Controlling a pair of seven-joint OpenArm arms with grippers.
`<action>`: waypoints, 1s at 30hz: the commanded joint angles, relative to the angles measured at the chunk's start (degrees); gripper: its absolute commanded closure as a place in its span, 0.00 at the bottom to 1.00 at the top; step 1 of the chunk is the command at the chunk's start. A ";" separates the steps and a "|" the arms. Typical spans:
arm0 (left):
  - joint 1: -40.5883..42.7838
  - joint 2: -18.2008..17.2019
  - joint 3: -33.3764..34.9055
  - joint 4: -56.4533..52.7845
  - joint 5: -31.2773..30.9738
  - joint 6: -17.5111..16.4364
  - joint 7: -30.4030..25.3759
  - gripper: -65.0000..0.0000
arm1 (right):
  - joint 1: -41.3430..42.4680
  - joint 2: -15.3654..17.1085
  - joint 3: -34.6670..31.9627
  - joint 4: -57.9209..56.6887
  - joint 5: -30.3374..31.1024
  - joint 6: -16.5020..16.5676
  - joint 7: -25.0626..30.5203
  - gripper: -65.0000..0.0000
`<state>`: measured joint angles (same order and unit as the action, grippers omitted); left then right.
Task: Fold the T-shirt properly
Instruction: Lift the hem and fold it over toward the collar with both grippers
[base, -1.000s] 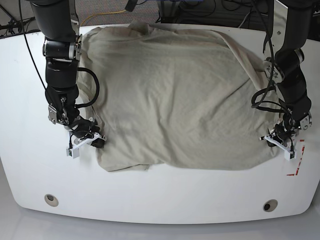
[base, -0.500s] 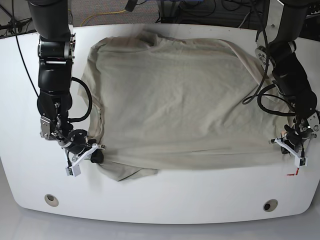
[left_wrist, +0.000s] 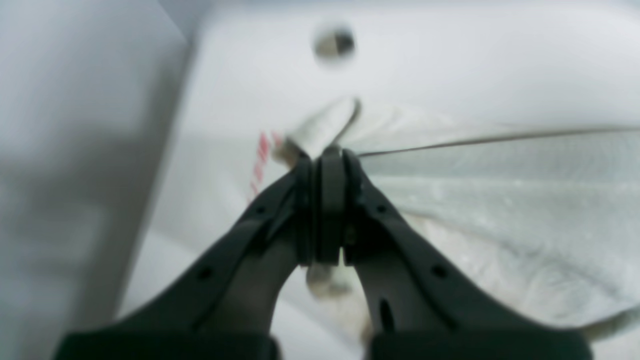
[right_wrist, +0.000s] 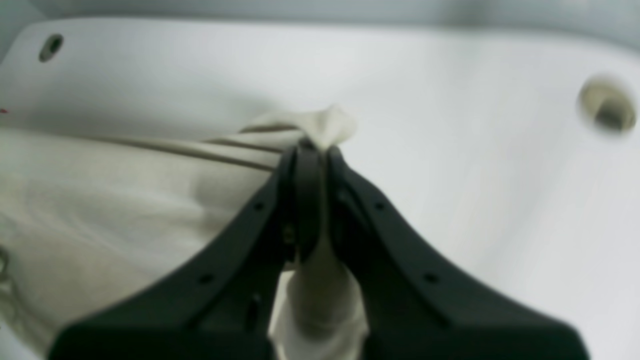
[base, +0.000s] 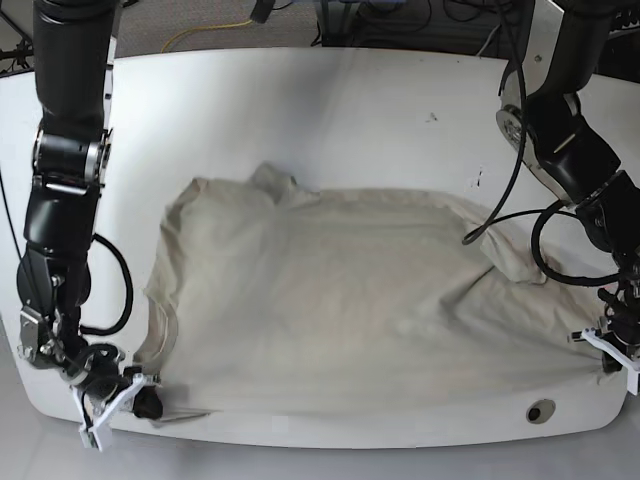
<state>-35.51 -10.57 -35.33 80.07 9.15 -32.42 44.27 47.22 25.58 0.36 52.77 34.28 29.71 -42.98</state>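
Base view: T-shirt (base: 350, 300) lengthwise left-to-right

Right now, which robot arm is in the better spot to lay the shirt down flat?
Neither, probably: left gripper and right gripper each pinch a corner of the T-shirt at the table's near edge.

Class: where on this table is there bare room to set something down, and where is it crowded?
Free: the white table between its far edge and the T-shirt. Crowded: the near edge, where the left gripper and right gripper pinch the shirt's corners.
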 joint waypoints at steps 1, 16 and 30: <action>-3.92 -0.90 0.12 6.12 -0.66 0.91 1.40 1.00 | 7.86 2.15 0.47 1.16 0.13 0.48 -0.58 1.00; -22.56 -2.66 6.80 16.41 -0.84 0.56 13.79 1.00 | 27.58 3.74 -1.46 8.28 0.57 1.80 -11.83 1.00; -5.42 -2.31 6.89 21.42 -0.84 -7.58 13.71 1.00 | 1.70 9.36 6.19 19.80 9.63 3.74 -13.33 1.00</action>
<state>-40.69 -11.99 -28.40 99.55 7.70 -40.18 59.09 51.18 34.11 4.45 69.30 43.18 33.41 -58.15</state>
